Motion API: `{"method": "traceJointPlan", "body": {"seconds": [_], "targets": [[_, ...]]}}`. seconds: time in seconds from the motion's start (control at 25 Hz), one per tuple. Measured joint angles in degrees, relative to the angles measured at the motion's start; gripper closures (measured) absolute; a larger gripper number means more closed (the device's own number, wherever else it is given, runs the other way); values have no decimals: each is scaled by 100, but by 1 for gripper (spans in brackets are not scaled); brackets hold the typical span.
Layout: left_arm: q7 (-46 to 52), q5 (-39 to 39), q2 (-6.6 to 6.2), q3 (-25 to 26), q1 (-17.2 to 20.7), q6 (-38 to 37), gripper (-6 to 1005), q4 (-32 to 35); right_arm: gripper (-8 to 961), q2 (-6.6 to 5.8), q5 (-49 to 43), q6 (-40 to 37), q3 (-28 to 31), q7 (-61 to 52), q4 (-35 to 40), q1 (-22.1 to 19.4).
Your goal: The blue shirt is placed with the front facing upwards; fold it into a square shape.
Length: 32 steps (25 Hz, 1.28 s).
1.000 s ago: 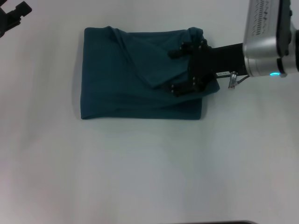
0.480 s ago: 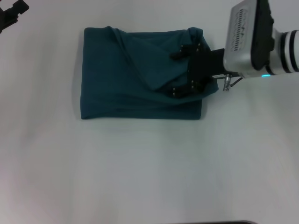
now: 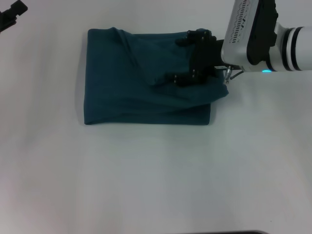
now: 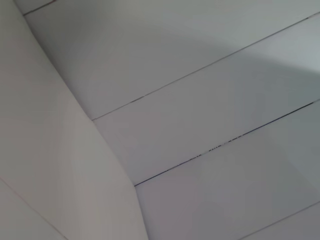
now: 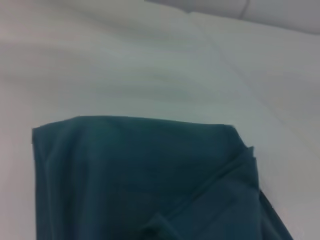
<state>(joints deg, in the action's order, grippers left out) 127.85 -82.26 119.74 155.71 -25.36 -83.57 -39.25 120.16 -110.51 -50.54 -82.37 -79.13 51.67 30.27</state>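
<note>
Teal blue shirt [image 3: 122,83] beneath the spread right hand [image 3: 187,59].

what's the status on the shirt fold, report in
Right gripper fingers spread over the shirt's far right corner. Left gripper parked far left. Blue shirt folded roughly square, top layer rumpled. Nothing in the way.

No text shows — none readable on the blue shirt [image 3: 131,83].

Overhead head view; close wrist views
</note>
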Motion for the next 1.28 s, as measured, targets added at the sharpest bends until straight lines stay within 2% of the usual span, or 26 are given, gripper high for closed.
{"method": "traceJointPlan", "body": {"seconds": [0.12, 0.64, 1.04, 1.28], "targets": [[-17, 0, -6, 46, -14, 0, 49, 18, 66, -1, 20, 12, -100, -10, -25, 9], [-23, 0, -13, 63, -64, 4, 49, 16, 68, -38, 126, -824, -101, -402, 16, -73], [-24, 0, -10, 65, -81, -17, 49, 14, 70, -15, 65, -306, -117, -408, -190, -10], [-24, 0, 0, 65, -36, -28, 48, 25, 71, -11, 182, -392, -137, -465, -193, -6]]}}
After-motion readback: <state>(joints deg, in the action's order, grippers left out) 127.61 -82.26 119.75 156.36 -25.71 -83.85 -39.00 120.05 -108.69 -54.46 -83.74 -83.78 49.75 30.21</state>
